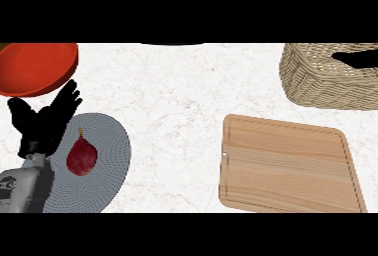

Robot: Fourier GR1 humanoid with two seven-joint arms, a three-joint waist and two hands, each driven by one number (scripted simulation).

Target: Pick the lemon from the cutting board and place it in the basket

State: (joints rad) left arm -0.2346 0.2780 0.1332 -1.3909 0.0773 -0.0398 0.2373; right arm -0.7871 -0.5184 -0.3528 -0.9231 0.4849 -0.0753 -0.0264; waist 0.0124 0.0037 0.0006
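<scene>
While the left hand [44, 120] rests at the left edge, fingers up and spread wide, holding nothing, its grey forearm [22, 187] comes in from the near left corner. The hand sits between the red bowl [37, 67] on the far left and the grey plate [103, 170] on the near left, overlapping the plate's far-left rim.

On the plate: one dark red fruit [81, 156] with a thin stem pointing far, lying left of the plate's middle and just beside the wrist.

Wooden cutting board [288, 167] is near right on the white marbled bench [177, 120], slightly skewed, with plain grain showing across its top. It's well apart from the plate.

Wicker basket [317, 85] is far right, just beyond the board's far right corner and cut by the right edge.

A black shape inside the basket at the right edge reads as the right hand [358, 59]. Only part of it shows, so I can't tell its state or whether it holds anything.

Lemon: can't tell where it is, no yellow shows on the board or in the visible part of the basket.
</scene>
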